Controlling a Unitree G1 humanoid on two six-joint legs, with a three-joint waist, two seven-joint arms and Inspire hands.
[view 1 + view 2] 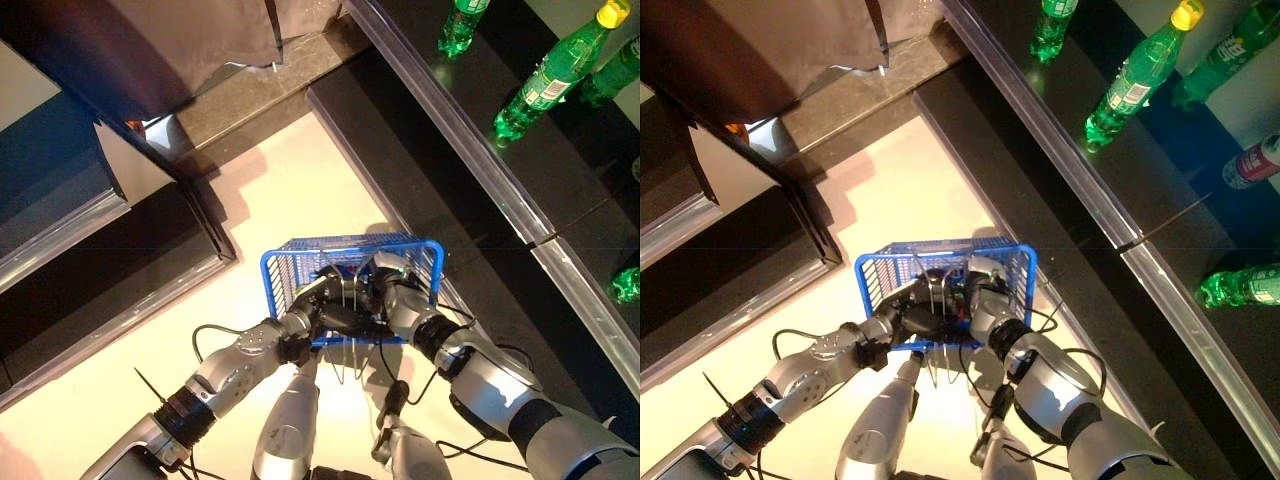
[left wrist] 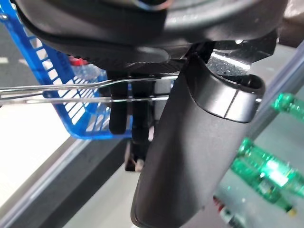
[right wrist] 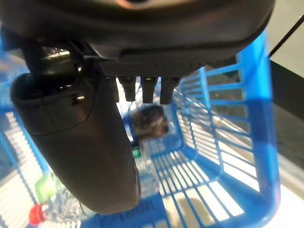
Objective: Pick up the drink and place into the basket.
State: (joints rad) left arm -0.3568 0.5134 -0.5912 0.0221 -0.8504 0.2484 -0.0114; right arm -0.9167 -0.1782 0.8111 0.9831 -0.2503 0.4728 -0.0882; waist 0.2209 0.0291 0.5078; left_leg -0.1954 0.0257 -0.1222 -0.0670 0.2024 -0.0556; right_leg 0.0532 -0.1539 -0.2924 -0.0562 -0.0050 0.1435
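Note:
The blue basket (image 1: 350,243) hangs in front of me over the pale floor. My left hand (image 1: 325,312) is shut on its thin wire handles (image 2: 71,92). My right hand (image 1: 385,290) reaches down into the basket from the right, with its fingers relaxed. In the right wrist view a dark brown drink is inside the basket just past the fingers (image 3: 147,90), and nothing is gripped. A clear bottle with a red cap and green label (image 3: 52,209) lies on the basket's bottom.
A dark shelf with a metal front edge (image 1: 480,150) runs along the right. Green bottles (image 1: 545,85) stand on it, and a pink-labelled drink (image 1: 1250,165) and a lying green bottle (image 1: 1240,288) are further along. A dark counter (image 1: 100,260) stands at the left.

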